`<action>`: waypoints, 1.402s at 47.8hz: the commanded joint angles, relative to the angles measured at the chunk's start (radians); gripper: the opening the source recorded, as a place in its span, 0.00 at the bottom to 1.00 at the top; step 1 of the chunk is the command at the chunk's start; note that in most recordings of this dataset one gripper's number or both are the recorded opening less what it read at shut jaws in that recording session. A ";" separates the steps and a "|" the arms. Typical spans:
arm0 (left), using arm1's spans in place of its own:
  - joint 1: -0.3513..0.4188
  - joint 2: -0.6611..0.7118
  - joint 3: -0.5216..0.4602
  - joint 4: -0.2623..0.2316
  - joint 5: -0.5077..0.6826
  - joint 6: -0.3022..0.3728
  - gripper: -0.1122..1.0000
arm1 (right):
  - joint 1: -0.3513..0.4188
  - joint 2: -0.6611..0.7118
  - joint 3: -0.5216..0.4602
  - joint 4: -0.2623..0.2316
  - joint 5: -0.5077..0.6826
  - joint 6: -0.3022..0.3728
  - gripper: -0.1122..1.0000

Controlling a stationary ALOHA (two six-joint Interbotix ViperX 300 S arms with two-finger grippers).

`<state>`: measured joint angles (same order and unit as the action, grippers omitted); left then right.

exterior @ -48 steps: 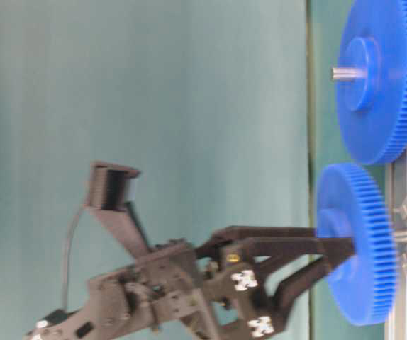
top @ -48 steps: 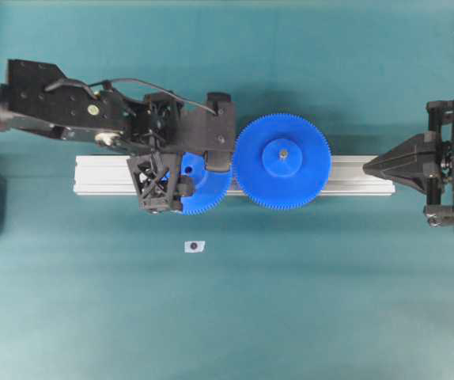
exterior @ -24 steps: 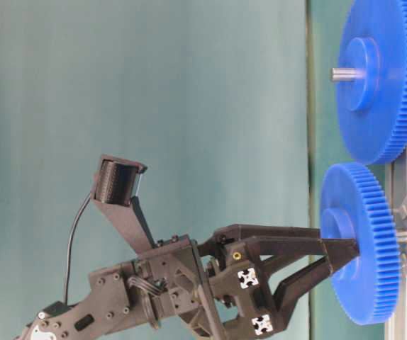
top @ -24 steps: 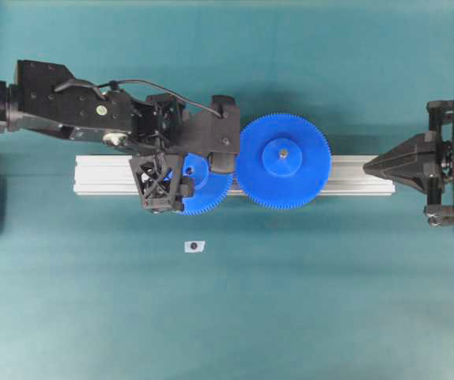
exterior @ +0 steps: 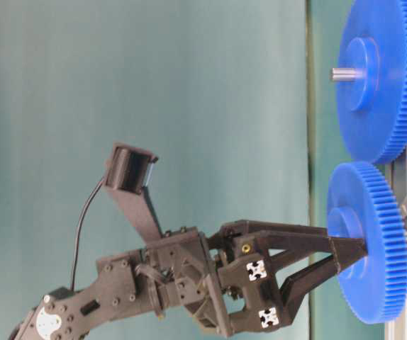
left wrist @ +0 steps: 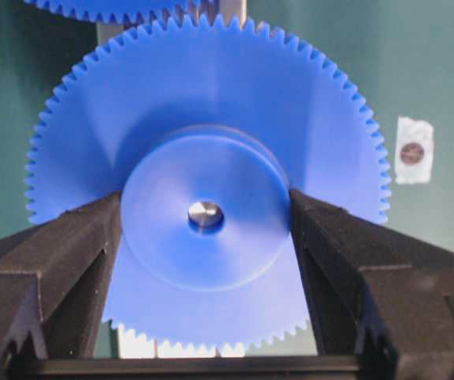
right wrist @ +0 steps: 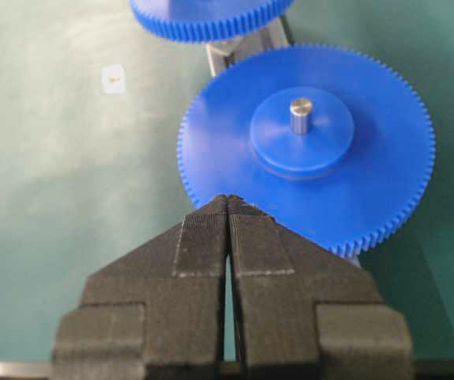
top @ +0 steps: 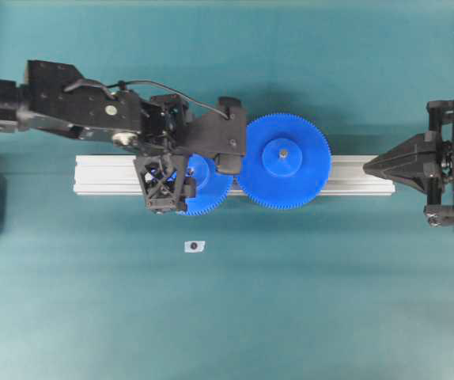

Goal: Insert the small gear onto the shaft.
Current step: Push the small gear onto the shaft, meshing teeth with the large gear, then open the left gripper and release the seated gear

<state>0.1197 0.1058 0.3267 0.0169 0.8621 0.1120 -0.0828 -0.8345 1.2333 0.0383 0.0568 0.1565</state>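
Two black fingers (left wrist: pixel 77 261) of the left gripper (left wrist: pixel 205 237) clamped on the raised round hub of the small blue plastic toothed gear (left wrist: pixel 207 142), one to each side, presumably so the central hole stays uncovered and the disc stays square to the thin silvery metal shaft (left wrist: pixel 205 214), whose tip shows inside that hole. Seen from table level, gear (exterior: pixel 374 241) still held a little off the silver aluminium rail (top: pixel 100 174), a sliver of shaft barely visible behind it; judged not yet seated. Held by the hub rather than the rim, probably to keep the teeth clear of the larger blue toothed gear (top: pixel 283 161) right beside it, rims touching or all but meshed. Little room on that side; open teal table (top: pixel 227 317) elsewhere, with only a small white tag (top: pixel 194 246) near the rail. Right gripper (right wrist: pixel 227 202) pinched shut on nothing, parked well apart by the rail's far end.
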 commanded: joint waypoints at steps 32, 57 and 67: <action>0.017 -0.015 -0.046 0.006 0.074 -0.006 0.81 | -0.002 0.000 -0.011 0.000 -0.006 0.009 0.10; -0.018 -0.104 -0.074 0.006 0.129 -0.005 0.81 | -0.002 0.002 -0.011 0.000 -0.006 0.009 0.10; -0.018 -0.140 -0.083 0.006 0.144 -0.005 0.80 | -0.002 0.002 -0.011 0.000 -0.005 0.009 0.10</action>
<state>0.1043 0.0092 0.2700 0.0215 1.0048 0.1074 -0.0828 -0.8376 1.2333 0.0383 0.0568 0.1565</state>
